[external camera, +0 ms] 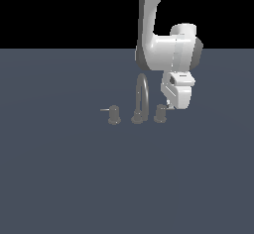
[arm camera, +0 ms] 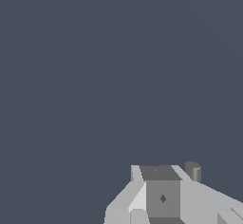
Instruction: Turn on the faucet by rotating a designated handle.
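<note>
Surface (external camera: 59,178): nearest to my camera I see a flat, dark blue-grey expanse; it fills the lower part of the exterior view and nearly all of the wrist view.
Arm (external camera: 158,25): I see the white arm come down from above on the exterior view's right, its wrist bent just over the fittings.
Pincer (external camera: 171,106): I see it low, just beside the right-hand knob on the exterior view's right; the fingers sit so close together and so near the lever that I cannot tell whether they are parted or pressed together. In the wrist view its pale and darker grey parts show.
Faucet (external camera: 141,99): I see a small dark grey set standing on the surface, mid-scene, with a tall thin arched spout on a round base between two stubby knobs.
Handle (external camera: 160,113): I see the knob on the exterior view's right, its thin pale lever reaching toward the pincer tip; whether they touch I cannot tell. A small grey cylinder (arm camera: 192,171) peeks beside the pincer in the wrist view.
Twin knob (external camera: 114,114): I see it on the exterior view's left, with a dull lever pointing left, well apart from the arm.
</note>
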Controlling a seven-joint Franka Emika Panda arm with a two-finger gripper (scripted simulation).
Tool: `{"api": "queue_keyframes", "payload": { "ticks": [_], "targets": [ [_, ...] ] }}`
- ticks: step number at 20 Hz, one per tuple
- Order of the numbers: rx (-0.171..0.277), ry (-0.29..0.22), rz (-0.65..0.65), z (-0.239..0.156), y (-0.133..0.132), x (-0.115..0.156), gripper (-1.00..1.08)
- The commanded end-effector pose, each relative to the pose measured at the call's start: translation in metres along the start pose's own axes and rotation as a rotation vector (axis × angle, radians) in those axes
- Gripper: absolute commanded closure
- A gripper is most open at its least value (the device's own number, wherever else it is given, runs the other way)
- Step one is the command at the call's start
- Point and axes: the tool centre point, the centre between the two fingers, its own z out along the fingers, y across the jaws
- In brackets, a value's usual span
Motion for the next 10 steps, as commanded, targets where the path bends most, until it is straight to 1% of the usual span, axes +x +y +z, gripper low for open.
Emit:
{"api": "queue_keyframes", "payload": {
  "ticks": [1, 2, 10],
  "targets": [
    [-0.007, 0.0, 0.006, 0.0, 0.009, 0.006, 1.08],
    [0.002, 0.0, -0.001, 0.0, 0.001, 0.0, 1.08],
    [-0.002, 0.0, 0.002, 0.0, 0.025, -0.002, 1.08]
  ]
}}
